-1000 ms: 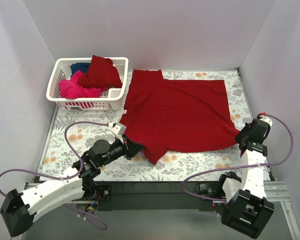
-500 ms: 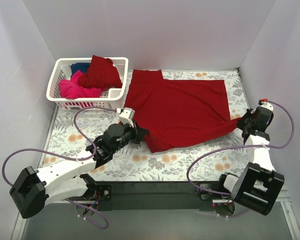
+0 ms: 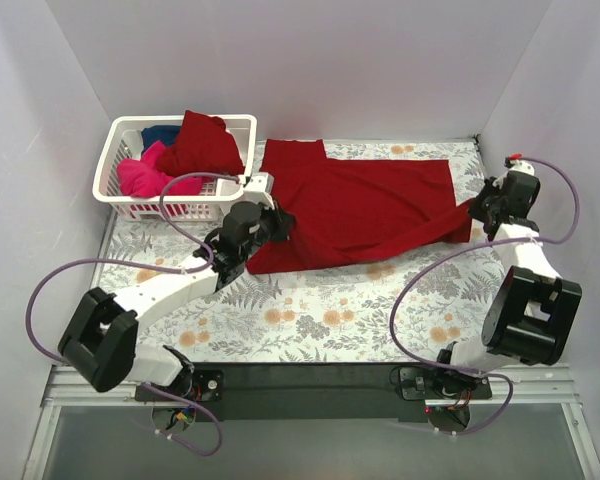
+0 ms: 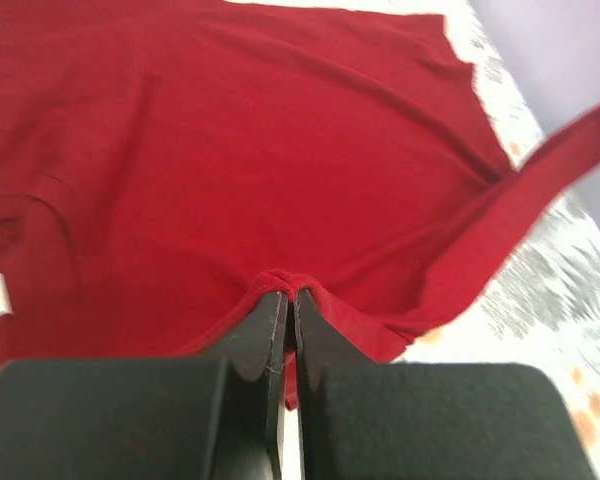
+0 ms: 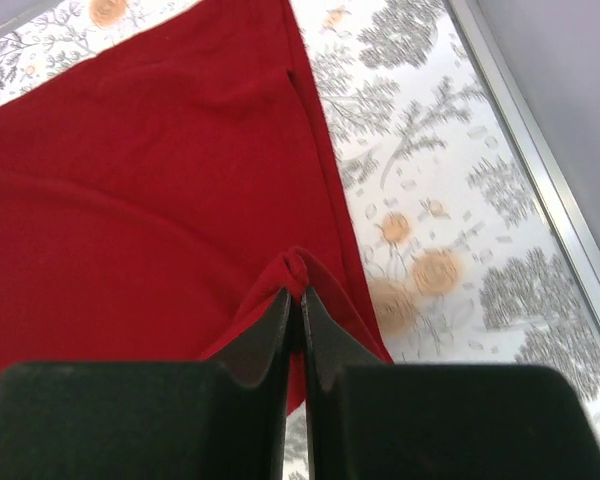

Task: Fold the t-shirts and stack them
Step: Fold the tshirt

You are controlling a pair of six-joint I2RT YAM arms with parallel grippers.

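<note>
A dark red t-shirt [image 3: 365, 205] lies spread on the floral table, its near edge lifted and carried toward the back. My left gripper [image 3: 280, 222] is shut on the shirt's near left edge; the wrist view shows cloth [image 4: 230, 150] pinched between the jaws [image 4: 288, 293]. My right gripper [image 3: 477, 206] is shut on the near right corner, and its wrist view shows the cloth [image 5: 160, 200] bunched at the tips [image 5: 297, 290]. A second dark red t-shirt [image 3: 202, 143], a hot pink one [image 3: 145, 177] and a dark blue one [image 3: 161, 133] sit in the basket.
The white lattice basket [image 3: 230, 190] stands at the back left, close to my left gripper. The floral table cover [image 3: 310, 310] stretches to the near edge. White walls enclose the left, back and right. Purple cables loop from both arms.
Both grippers have moved away from the near edge toward the back, carrying the shirt's near edge with them. The visible red cloth now covers a shorter strip of the table.
</note>
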